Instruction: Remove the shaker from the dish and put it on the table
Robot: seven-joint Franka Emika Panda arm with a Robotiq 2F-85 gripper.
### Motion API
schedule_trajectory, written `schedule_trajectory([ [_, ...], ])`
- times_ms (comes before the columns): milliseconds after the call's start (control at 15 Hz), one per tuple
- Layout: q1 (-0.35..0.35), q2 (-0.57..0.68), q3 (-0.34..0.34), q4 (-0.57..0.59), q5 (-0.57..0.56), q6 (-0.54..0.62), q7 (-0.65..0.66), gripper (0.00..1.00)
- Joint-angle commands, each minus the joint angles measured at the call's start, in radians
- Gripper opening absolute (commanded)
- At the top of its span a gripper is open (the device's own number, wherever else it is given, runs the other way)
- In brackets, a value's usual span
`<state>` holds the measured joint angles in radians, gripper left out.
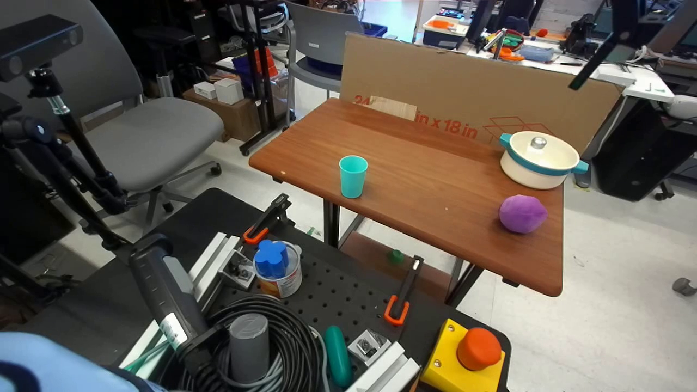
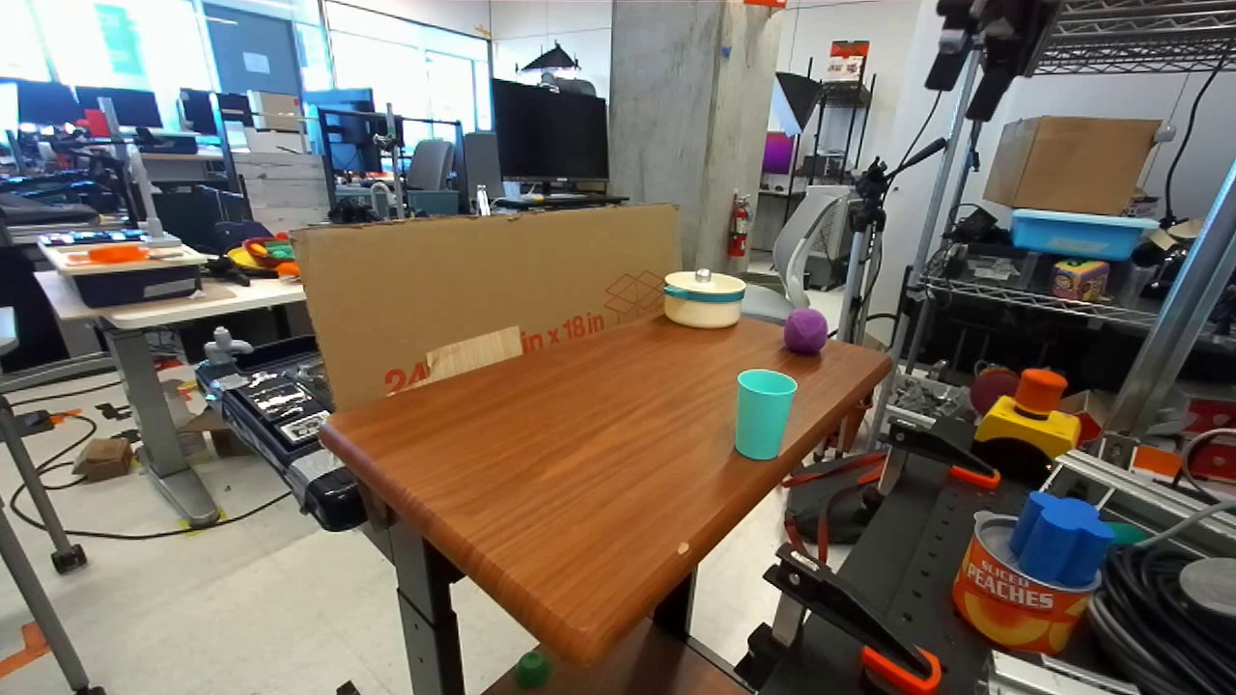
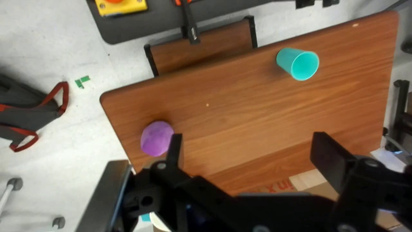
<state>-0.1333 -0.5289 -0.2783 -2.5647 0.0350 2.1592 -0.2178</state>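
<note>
Tool (image 3: 248, 141) above table (image 1: 425, 179), table's long axis alongside cardboard (image 1: 479, 87)

An upright teal cup (image 1: 353, 179) stands well apart from a purple rounded lump (image 1: 523, 214); a red-printed cardboard panel (image 1: 463, 87) rises behind. A black perforated cart (image 1: 326, 296) holds a sliced-peaches can (image 2: 1014, 600) and a yellow box (image 1: 444, 363) with an orange button (image 1: 479, 348).
</note>
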Motion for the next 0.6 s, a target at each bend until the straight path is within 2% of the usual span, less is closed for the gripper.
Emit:
schedule_trajectory([
  [0, 0.0, 0.239, -0.016, 0.131, -0.009, 0.14, -0.063, 1.0],
  [267, -0.013, 0.451, -0.03, 0.266, 0.057, 0.234, -0.066, 1.0],
  [533, -0.046, 0.594, -0.008, 0.399, 0.075, 0.272, -0.073, 1.0],
])
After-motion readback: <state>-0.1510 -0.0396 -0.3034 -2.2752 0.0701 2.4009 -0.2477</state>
